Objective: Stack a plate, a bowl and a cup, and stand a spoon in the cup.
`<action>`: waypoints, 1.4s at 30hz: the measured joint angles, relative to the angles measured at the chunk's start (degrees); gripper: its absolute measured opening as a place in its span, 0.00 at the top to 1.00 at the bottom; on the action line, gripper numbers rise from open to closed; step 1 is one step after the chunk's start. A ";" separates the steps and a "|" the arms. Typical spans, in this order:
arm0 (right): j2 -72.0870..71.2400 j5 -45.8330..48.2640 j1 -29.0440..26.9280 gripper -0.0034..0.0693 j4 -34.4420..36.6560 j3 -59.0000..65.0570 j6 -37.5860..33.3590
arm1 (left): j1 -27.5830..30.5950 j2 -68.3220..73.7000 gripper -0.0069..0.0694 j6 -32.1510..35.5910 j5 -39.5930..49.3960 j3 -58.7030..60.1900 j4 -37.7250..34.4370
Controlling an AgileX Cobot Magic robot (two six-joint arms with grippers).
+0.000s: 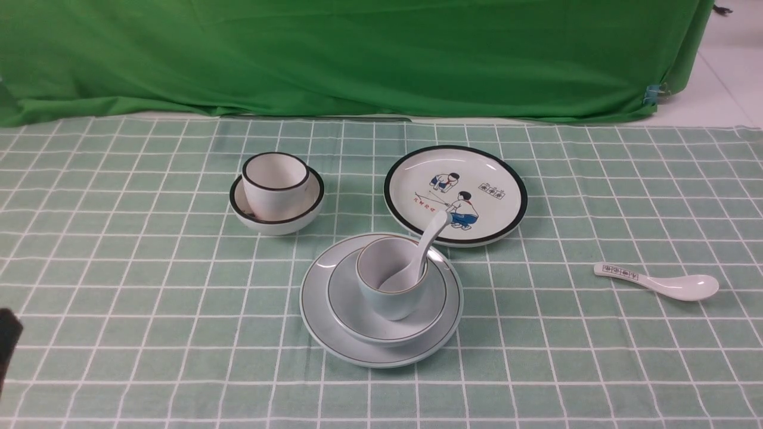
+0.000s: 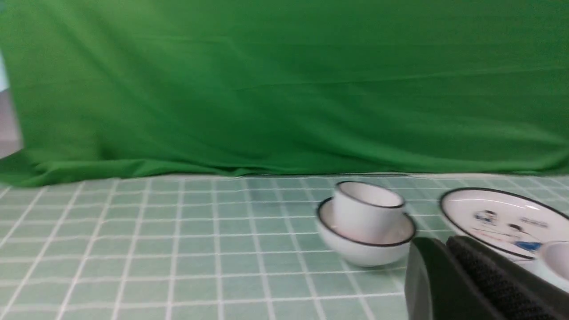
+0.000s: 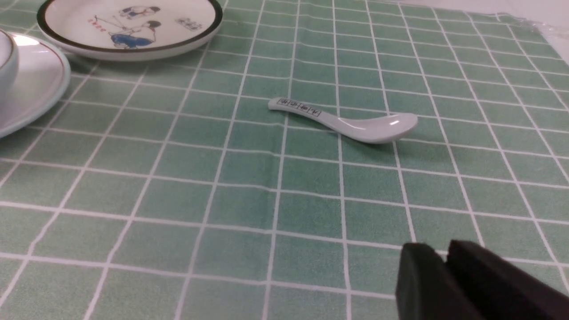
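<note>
From my station the stack looks finished: the plate [image 1: 381,348] sits on the counter [image 1: 149,333] just in front of the cartoon plate [image 1: 456,193], the bowl [image 1: 387,330] on it, the cup [image 1: 390,283] in the bowl, the spoon [image 1: 420,253] leaning inside the cup. I judge nothing is left. The left fingers [image 2: 449,284] and right fingers [image 3: 444,284] look pressed together, holding nothing.

Open worktop [image 1: 119,333] left and near side. Stack [image 1: 381,298] centre; black-rimmed bowl [image 1: 277,202] and picture plate [image 1: 456,193] close behind; printed spoon [image 1: 656,281] lies apart, right.
</note>
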 joint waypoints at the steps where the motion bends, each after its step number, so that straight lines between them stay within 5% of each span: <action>1: 0.00 0.00 0.00 0.78 0.00 0.00 0.00 | 2.69 -2.04 0.89 0.00 0.09 2.21 -1.19; 9: 0.00 0.00 0.00 0.76 0.00 0.00 0.00 | 7.59 -4.24 0.89 0.00 10.33 5.00 -3.09; 42: -0.05 -0.03 0.00 0.66 0.00 0.00 0.00 | 7.59 -4.24 0.89 0.05 10.62 5.00 -3.09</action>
